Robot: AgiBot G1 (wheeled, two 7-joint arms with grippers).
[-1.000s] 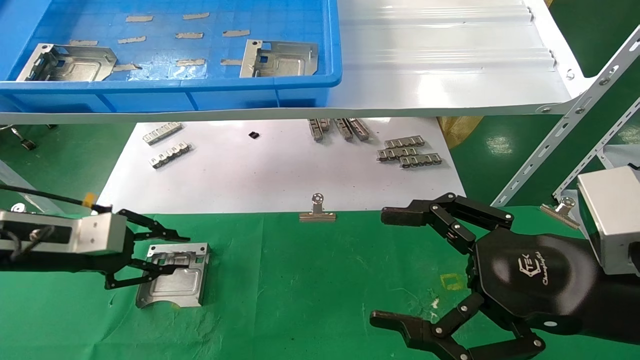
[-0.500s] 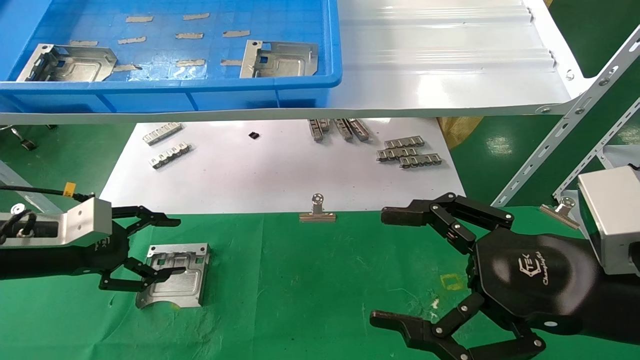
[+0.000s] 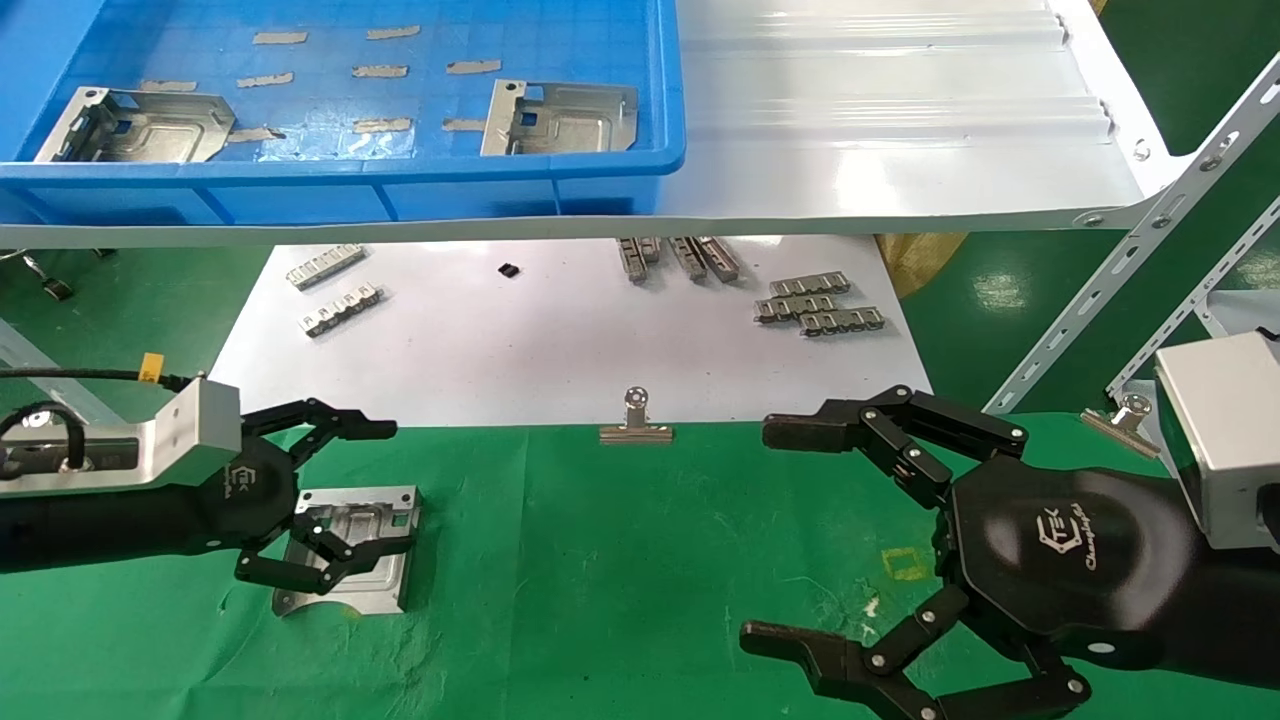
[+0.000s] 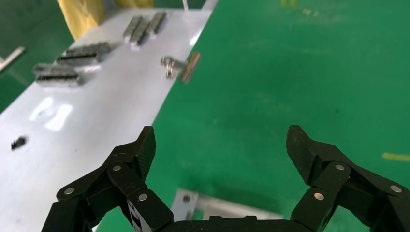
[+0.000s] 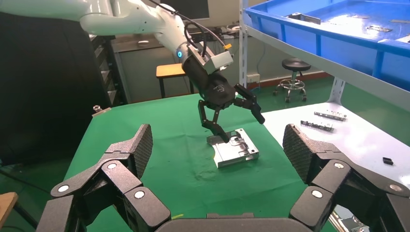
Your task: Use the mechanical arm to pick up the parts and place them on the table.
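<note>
One silvery stamped part lies flat on the green cloth table at the left; it also shows in the right wrist view. My left gripper hangs open and empty just above that part; only the part's edge shows in the left wrist view, below the gripper. Two more parts lie in the blue bin on the shelf. My right gripper is open and empty over the cloth at the right.
A white sheet behind the cloth carries small slotted metal strips and a small black piece. Silver binder clips sit at the sheet's edge. A glossy white shelf and perforated struts stand at the right.
My left gripper has let go of the part and risen, turning so its fingers spread wider; the part stays flat on the cloth. The right arm has not moved.
</note>
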